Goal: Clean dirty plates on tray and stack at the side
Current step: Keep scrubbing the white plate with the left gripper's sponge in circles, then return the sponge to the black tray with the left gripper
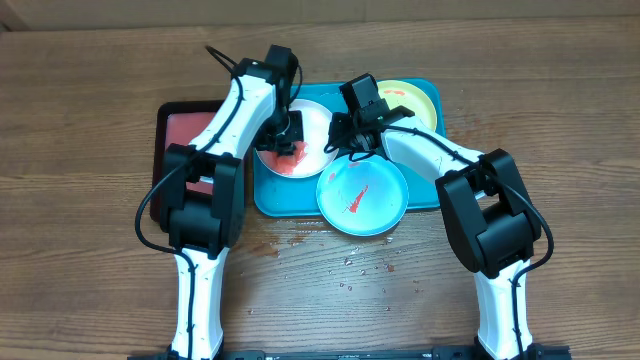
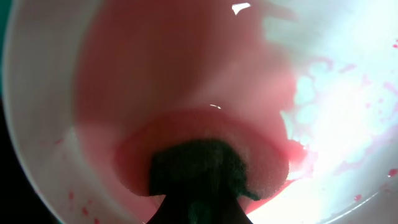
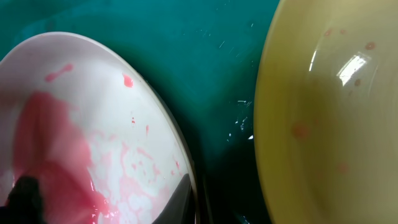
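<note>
On the turquoise tray (image 1: 272, 196), my left jaws clamp a dark sponge (image 2: 199, 171) into the sauce-smeared white plate (image 1: 318, 125). My right jaws pinch that plate's rim, I judge to steady it against scrubbing. The blue plate (image 1: 362, 195) and yellow-green plate (image 1: 410, 100) wait alongside.

Left tool (image 1: 283, 145) sits on the red-smeared white plate (image 1: 312, 130) on the tray (image 1: 272, 200), right tool (image 1: 345, 148) at its right rim. The blue plate (image 1: 362, 195) overlaps the tray's near edge.
</note>
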Robot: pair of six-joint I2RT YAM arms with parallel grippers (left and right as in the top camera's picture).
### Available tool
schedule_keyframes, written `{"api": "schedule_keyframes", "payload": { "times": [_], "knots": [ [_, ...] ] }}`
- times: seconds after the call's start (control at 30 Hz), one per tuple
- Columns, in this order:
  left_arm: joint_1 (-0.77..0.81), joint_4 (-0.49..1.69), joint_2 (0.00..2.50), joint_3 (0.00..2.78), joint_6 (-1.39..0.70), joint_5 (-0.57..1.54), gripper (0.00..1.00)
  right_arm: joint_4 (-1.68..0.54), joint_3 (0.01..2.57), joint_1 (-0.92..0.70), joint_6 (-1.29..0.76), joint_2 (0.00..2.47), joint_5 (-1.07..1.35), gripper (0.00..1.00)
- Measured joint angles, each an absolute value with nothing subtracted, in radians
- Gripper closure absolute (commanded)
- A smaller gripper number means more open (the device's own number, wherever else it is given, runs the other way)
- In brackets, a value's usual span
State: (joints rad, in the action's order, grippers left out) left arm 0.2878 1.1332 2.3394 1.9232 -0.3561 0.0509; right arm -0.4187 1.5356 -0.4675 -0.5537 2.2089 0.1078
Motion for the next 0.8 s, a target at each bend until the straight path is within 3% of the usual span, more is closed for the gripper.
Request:
{"api": "schedule_keyframes", "payload": {
  "times": [0.43, 0.8],
  "knots": [
    [0.302, 0.903, 2.34, 1.914, -0.364, 0.094, 0.96, -0.414, 1.536, -0.459, -0.565, 2.209, 0.091, 0.96],
    [0.281, 1.048, 2.359, 2.041, -0.367, 0.158, 0.96, -0.417, 1.536, -0.459, -0.569, 2.209, 0.096, 0.96]
  ]
}}
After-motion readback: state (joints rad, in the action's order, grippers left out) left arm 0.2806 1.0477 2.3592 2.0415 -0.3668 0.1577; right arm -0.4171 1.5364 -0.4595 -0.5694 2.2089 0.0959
